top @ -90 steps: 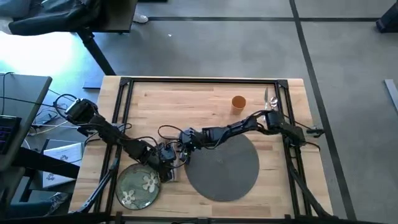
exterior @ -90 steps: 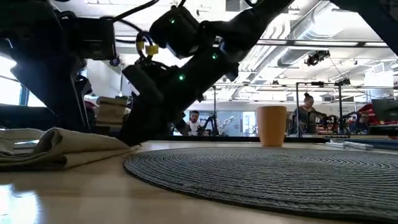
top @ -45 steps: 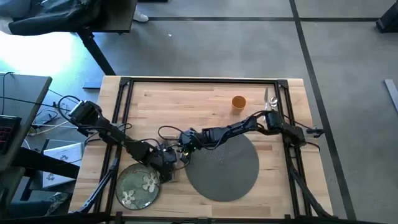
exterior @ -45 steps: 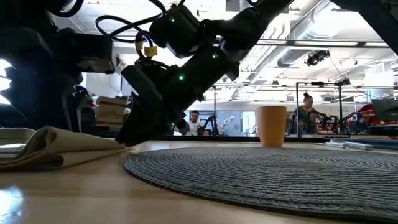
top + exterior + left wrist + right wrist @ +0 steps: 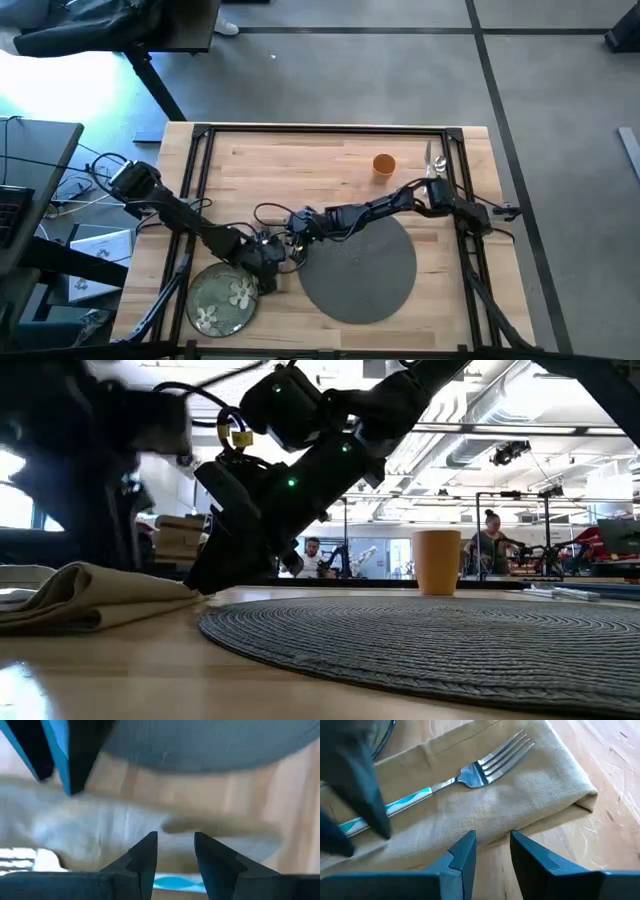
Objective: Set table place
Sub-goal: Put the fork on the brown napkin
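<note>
A folded tan napkin (image 5: 485,805) lies flat on the table (image 5: 300,170), left of the round grey placemat (image 5: 360,270). A silver fork (image 5: 475,772) with a blue-striped handle rests on the napkin. My right gripper (image 5: 492,847) is open, low at the napkin's folded edge. My left gripper (image 5: 174,851) is open above the napkin; its fingers (image 5: 362,795) stand by the fork's handle end. The green flowered plate (image 5: 222,300) sits near the front left. The orange cup (image 5: 383,165) stands at the far right. My left gripper hovers low over the napkin and the fork's handle (image 5: 405,800); I cannot tell whether it touches either. My right gripper comes slanting down from the table's right, its fingertips (image 5: 205,582) at the napkin's edge (image 5: 520,827); I cannot tell whether they touch.
More silver cutlery (image 5: 432,160) lies at the far right beside the cup. A black metal frame (image 5: 320,128) runs along the table's edges. A grey desk with cables stands left of the table. People and equipment show in the room behind.
My left arm has shifted slightly over the napkin and is still moving. The napkin has shifted slightly; the placemat has stayed in place.
</note>
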